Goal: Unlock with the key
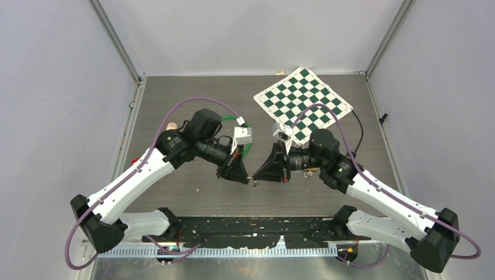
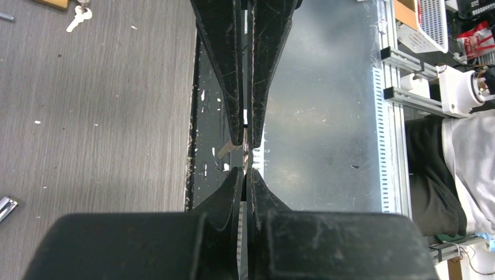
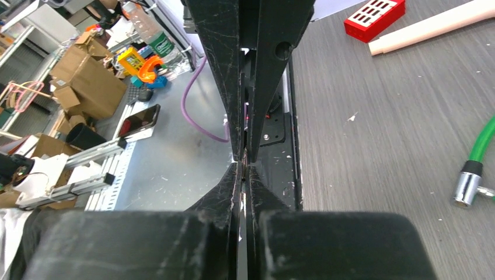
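My left gripper and right gripper meet tip to tip over the middle of the bench, toward its near edge. Both finger pairs are clenched to a sliver. The small metal key sits where the tips meet; I cannot tell which pair holds it. The green cable lock lies toward the far edge.

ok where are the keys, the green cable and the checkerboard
keys (image 2: 78, 17), left wrist view, middle of the pale bunch at top left
green cable (image 3: 481, 146), right wrist view, green sheath above its metal end
checkerboard (image 1: 303, 99), top view, centre of the mat
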`<state>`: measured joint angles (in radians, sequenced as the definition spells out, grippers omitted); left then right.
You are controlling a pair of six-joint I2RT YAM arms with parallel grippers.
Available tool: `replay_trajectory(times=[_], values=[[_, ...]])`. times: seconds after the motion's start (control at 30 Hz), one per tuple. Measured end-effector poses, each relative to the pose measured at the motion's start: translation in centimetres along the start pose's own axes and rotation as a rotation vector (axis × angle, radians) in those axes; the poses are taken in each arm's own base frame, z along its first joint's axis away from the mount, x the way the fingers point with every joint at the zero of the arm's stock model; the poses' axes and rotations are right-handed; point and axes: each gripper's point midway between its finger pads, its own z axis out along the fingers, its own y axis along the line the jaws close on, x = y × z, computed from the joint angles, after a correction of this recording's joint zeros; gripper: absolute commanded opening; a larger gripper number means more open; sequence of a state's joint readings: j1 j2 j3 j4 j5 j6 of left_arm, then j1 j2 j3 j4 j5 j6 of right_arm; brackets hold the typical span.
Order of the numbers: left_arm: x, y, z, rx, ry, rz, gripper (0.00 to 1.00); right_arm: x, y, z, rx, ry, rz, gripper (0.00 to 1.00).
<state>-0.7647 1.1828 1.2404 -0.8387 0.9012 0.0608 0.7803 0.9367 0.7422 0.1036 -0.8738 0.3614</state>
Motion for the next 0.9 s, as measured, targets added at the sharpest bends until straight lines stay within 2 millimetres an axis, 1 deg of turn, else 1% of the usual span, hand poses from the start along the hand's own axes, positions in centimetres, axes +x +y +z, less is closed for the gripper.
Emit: replay_trajectory(times=[0.07,0.13,0.17,0.2,0.3,0.37,0.4,0.47,0.53,0.63,0.67,0.8,0.9], values=[[0.0,0.3,0.0,-0.016,0.001,-0.002,0.18,0.0,-0.3,0.0,0.014,-0.001,-0.006,0.05],[0.0,0.8,0.0,-0.046,0.0,-0.012,0.35,0.1,-0.7,0.0,0.037,-0.001,-0.005,0.05],[-0.2,1.2,-0.1,-0.066,-0.006,-0.023,0.48,0.2,-1.0,-0.1,0.052,0.002,0.002,0.05],[-0.4,1.7,-0.3,-0.093,-0.018,-0.038,0.57,0.3,-1.4,-0.2,0.072,0.001,0.008,0.05],[-0.8,3.7,-1.4,-0.203,-0.081,-0.104,0.81,0.3,-2.9,-0.7,0.138,-0.014,0.032,0.05],[-0.5,5.8,-2.9,-0.327,-0.145,-0.181,0.97,0.7,-4.7,-1.4,0.216,-0.041,0.066,0.05],[-0.4,6.5,-3.4,-0.372,-0.17,-0.217,0.99,1.0,-5.3,-1.8,0.247,-0.052,0.085,0.05],[0.2,8.4,-4.9,-0.5,-0.239,-0.311,0.99,1.9,-7.3,-2.9,0.339,-0.094,0.135,0.05],[0.8,9.7,-5.9,-0.608,-0.288,-0.396,1.0,2.9,-8.7,-3.8,0.41,-0.127,0.181,0.05],[1.6,11.5,-7.1,-0.744,-0.351,-0.533,0.99,4.1,-10.5,-5.0,0.507,-0.188,0.246,0.05],[1.8,12.2,-7.4,-0.786,-0.371,-0.58,0.97,4.4,-10.9,-5.2,0.531,-0.207,0.265,0.05],[3.0,14.8,-7.8,-0.916,-0.416,-0.769,0.91,5.2,-12.3,-6.1,0.603,-0.285,0.322,0.05],[5.2,17.4,-7.1,-1.016,-0.377,-0.933,0.88,5.7,-13.1,-6.7,0.648,-0.328,0.35,0.05]])
